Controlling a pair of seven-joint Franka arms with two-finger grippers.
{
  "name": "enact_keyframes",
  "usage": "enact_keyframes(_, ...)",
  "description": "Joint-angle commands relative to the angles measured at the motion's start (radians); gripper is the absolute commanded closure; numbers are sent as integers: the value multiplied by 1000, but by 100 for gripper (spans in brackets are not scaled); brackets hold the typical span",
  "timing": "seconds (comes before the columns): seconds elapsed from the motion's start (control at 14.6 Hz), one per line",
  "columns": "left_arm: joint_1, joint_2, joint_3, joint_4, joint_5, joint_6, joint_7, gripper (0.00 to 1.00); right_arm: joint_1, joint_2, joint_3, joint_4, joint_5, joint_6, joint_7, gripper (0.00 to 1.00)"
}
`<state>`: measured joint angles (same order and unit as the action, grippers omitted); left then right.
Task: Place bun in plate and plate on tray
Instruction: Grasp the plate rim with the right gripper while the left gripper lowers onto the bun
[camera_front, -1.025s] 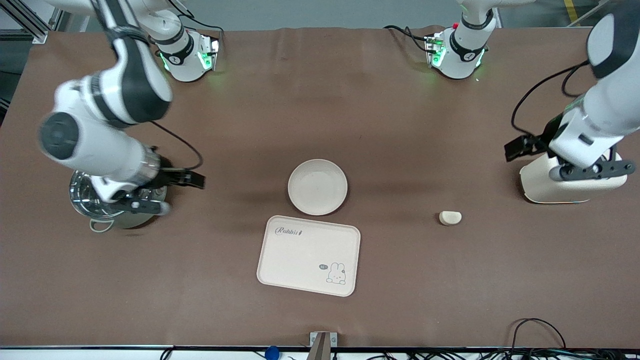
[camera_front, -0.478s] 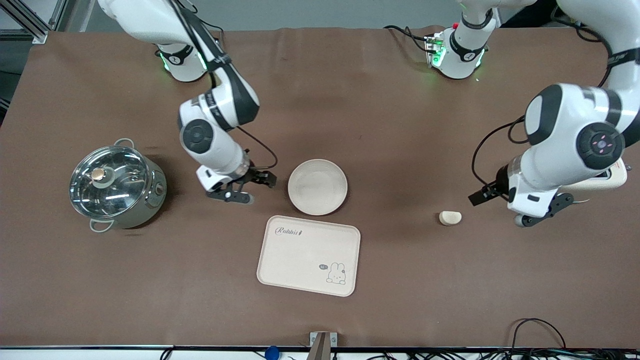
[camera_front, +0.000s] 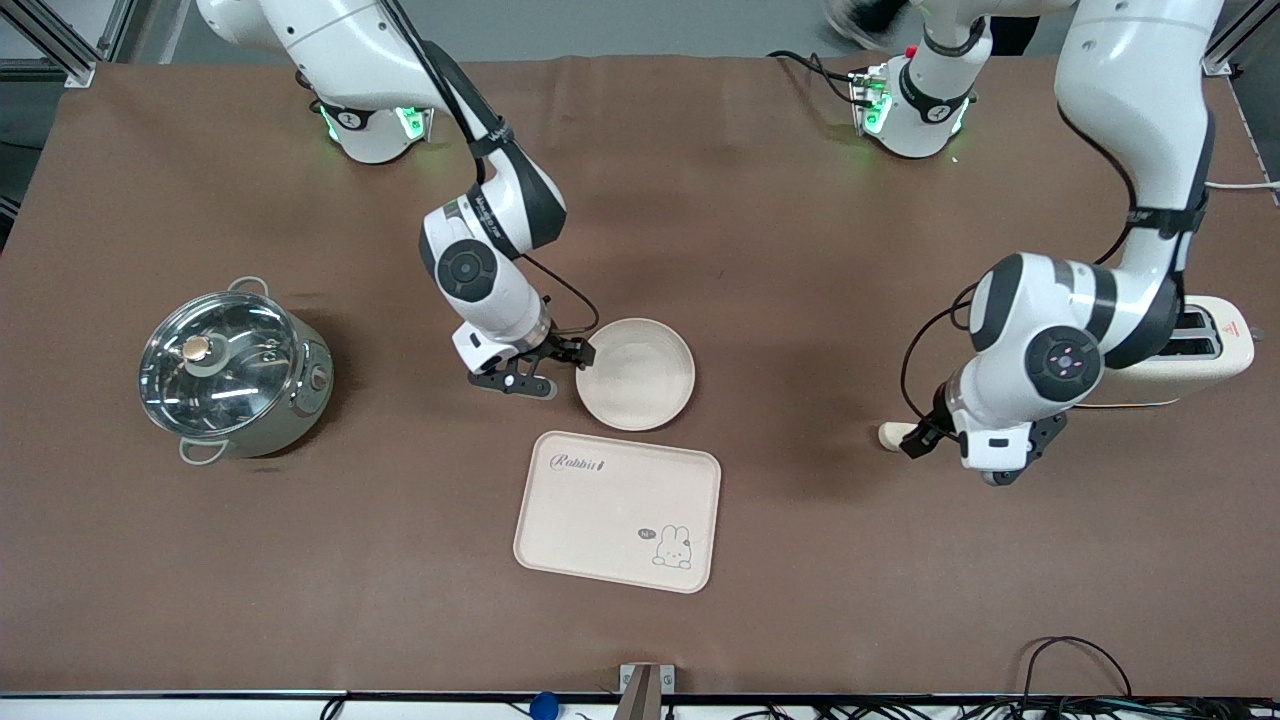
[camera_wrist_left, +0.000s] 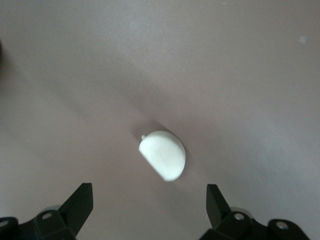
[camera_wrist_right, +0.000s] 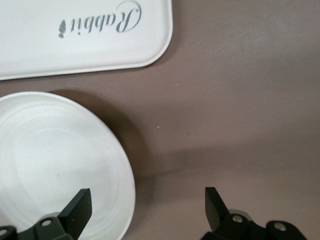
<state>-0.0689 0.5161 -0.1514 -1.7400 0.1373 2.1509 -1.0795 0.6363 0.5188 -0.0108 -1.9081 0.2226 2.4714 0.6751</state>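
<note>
The bun (camera_front: 889, 435), a small pale half-moon lump, lies on the brown table toward the left arm's end, partly covered by the left arm's hand. My left gripper (camera_front: 978, 456) is still well above it, open and empty. In the left wrist view the bun (camera_wrist_left: 162, 155) lies just ahead of the open left gripper (camera_wrist_left: 148, 210). The round plate (camera_front: 636, 374) sits mid-table, empty. My right gripper (camera_front: 562, 370) is open at its rim on the pot side. In the right wrist view the plate (camera_wrist_right: 50, 160) has its rim between the jaws of the right gripper (camera_wrist_right: 147, 210). The Rabbit tray (camera_front: 618, 510) lies nearer the camera than the plate and also shows in the right wrist view (camera_wrist_right: 75, 35).
A steel pot with a glass lid (camera_front: 234, 372) stands toward the right arm's end. A cream toaster (camera_front: 1205, 350) stands at the left arm's end, partly covered by the left arm.
The right gripper swung from over the pot to the plate's rim. The left gripper moved from the toaster to high above the bun. Bun, plate and tray have not moved.
</note>
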Motion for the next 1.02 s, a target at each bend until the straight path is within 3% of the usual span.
enact_keyframes(0.0, 1, 34, -2, -3, 25, 58, -97, 0, 22, 4, -9, -5, 23, 18, 24, 0)
enact_keyframes(0.55, 15, 119, -5, -7, 25, 110, -146, 1, 51, 3, -11, -5, 23, 18, 70, 0)
enact_keyframes(0.82, 17, 140, -5, -6, 22, 125, -148, 18, 63, 3, -11, -6, 21, 20, 90, 0)
enact_keyframes(0.96, 17, 153, -5, -6, 19, 141, -148, 32, 77, 3, -11, -6, 21, 17, 127, 0)
